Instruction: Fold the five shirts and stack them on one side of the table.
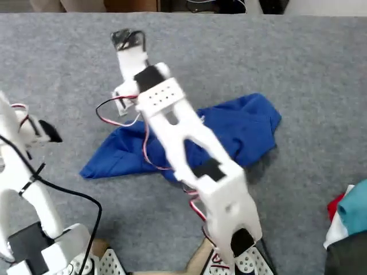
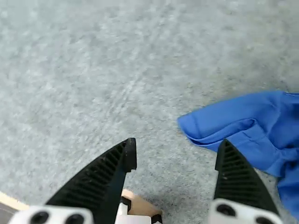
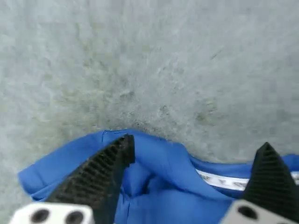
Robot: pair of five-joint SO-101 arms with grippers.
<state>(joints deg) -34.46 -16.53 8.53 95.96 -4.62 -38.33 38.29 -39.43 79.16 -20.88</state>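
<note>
A blue shirt (image 1: 241,129) lies crumpled across the middle of the grey table (image 1: 298,51), one sleeve stretched toward the left. My right gripper (image 1: 129,39) is held above it on the central arm. In the right wrist view that gripper (image 3: 197,144) is open over the shirt's (image 3: 154,186) collar edge and white label (image 3: 224,179). Beside the left edge of the table sits my left gripper (image 1: 50,133). It is open (image 2: 177,151) above bare table, close to the shirt's sleeve tip (image 2: 210,128), holding nothing.
A pile of other clothes (image 1: 350,212) in teal, red, white and dark cloth lies at the right edge. Both arm bases stand along the front edge. The far half of the table is bare grey felt.
</note>
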